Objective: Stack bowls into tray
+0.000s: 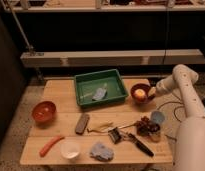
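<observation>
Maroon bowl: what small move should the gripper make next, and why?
Probably a short, level lift. The gripper is shut at the right rim of the maroon bowl, which is just off the table, right of the green tray and holds a yellowish object that could roll out.

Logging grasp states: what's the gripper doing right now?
Gripper: shut, at the maroon bowl's right rim; whether it grips the rim cannot be told.

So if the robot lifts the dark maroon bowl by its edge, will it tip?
Probably a little: the gripper is shut at the dark maroon round bowl's right rim only. The round yellow thing inside may roll. The bowl looks stiff, so it shouldn't bend.
</observation>
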